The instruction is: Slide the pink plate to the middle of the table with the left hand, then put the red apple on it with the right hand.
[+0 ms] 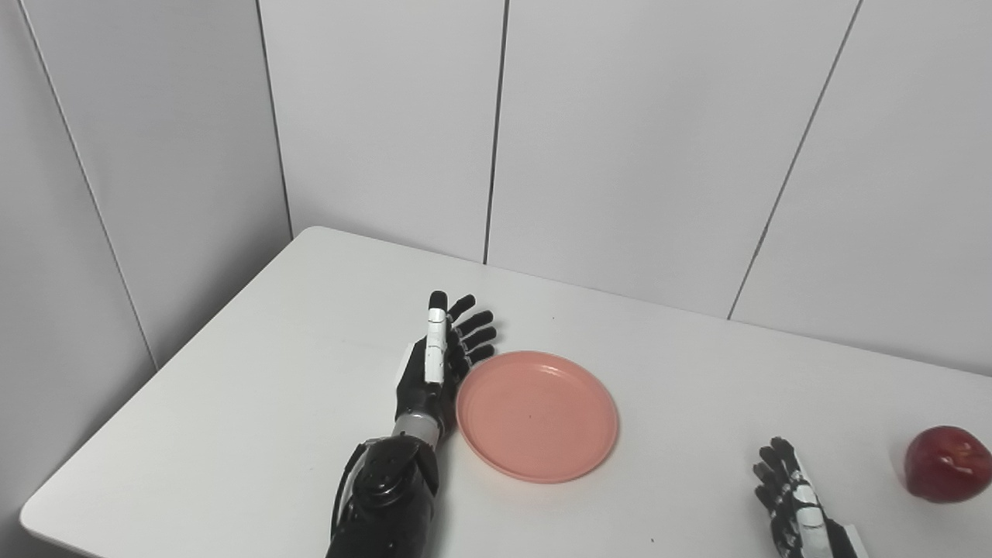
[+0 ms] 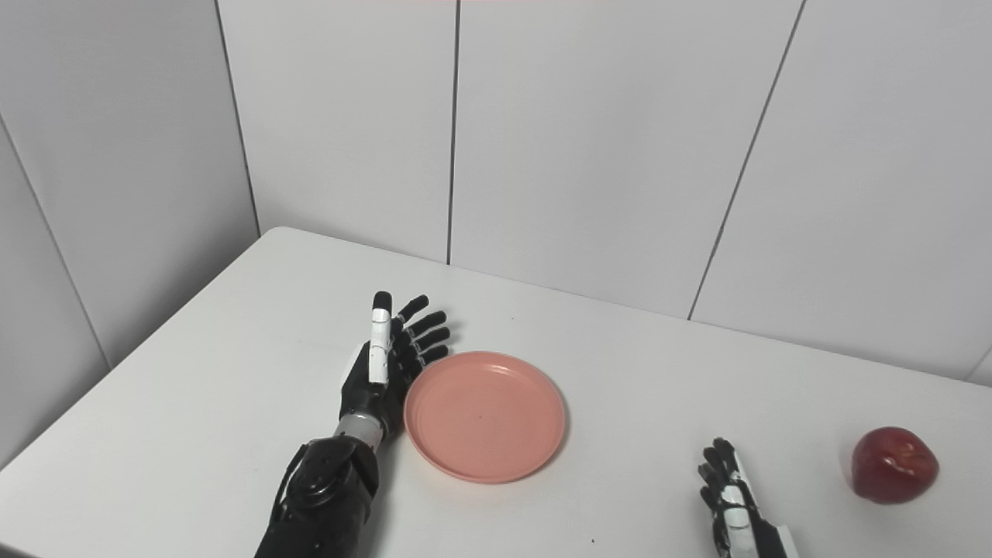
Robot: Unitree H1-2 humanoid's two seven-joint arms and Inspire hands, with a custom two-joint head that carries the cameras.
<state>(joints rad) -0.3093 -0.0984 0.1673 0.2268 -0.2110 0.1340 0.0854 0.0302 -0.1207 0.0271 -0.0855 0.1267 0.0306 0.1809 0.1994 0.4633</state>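
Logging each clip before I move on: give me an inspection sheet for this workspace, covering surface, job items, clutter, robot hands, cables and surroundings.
Surface: white table, bare apart from the job's things, a few tiny dark specks.
Job's things: pink plate empty, lying flat near the table's middle; red apple on the table far to the right, apart from the plate.
Clutter: nothing seen.
Robot hands: left robot hand open, held edge-on against the plate's left rim; right robot hand open, low at the near edge, between plate and apple, holding nothing.
Cables: nothing seen.
Surroundings: white panelled wall behind and to the left of the table.
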